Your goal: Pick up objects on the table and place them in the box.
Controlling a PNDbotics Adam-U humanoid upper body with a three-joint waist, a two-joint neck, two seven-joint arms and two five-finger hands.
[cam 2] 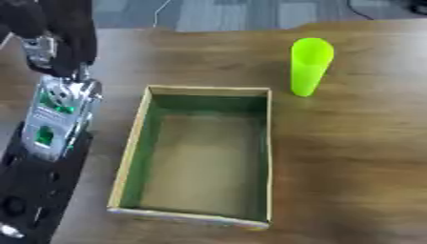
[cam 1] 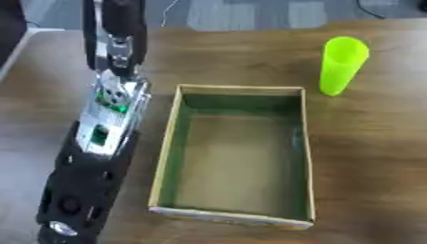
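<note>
Your green cup stands upright near the desk's far right corner, just beyond the empty box, well across from your left arm, whose fingers I cannot tell.

The counter was brown wood with a streaked grain running across it. At about one o'clock stood a cup in bright lime green, plain and without pattern. The box at the centre showed tan cardboard rims, dull olive-green inner walls and a paler greenish-tan floor; its near edge at six o'clock was whitish with faint specks of colour. The left arm, from seven to eleven o'clock, was black, with a silver-grey plate bearing small green patches. Beyond the counter at twelve o'clock, the floor was grey in lighter and darker squares.
</note>
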